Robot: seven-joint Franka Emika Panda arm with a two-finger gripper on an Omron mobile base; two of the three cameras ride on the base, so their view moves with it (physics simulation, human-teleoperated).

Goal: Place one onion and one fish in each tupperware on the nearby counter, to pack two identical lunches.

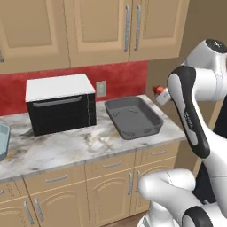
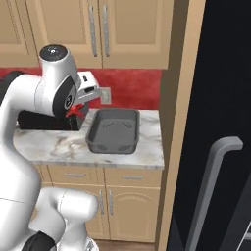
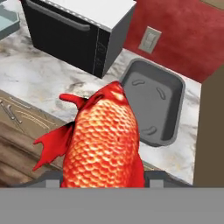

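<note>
Starting at the far left, well away from the pincer, the pale blue-grey tupperware (image 1: 2, 141) pokes in at the edge of the marble counter (image 1: 57, 148); its corner also shows at the top left of the hand view (image 3: 8, 19); next comes the black microwave (image 1: 60, 106) with its white top, standing against the red backsplash (image 1: 124, 77), still to the left of the pincer and below it; just beside the microwave, on the wall, sits a pale outlet plate (image 1: 101, 88); to the right of that lies the dark grey tupperware (image 1: 132, 117), bare inside, resting flat on the counter near its right end, below the pincer and a little ahead of it in the hand view (image 3: 155, 103); the pincer (image 1: 159, 94) hangs in the air above the counter's right edge, beside the arm's dark-jointed forearm (image 1: 188, 111); it is pinching the fish (image 3: 105, 140), whose red-orange scaled body rises between the finger tips in the hand view, fins spread to the left; from the base views a bit of red (image 2: 74, 112) shows at the pincer, just off the dark tray's far corner; the fish is held clear of both trays and touches neither.
</note>
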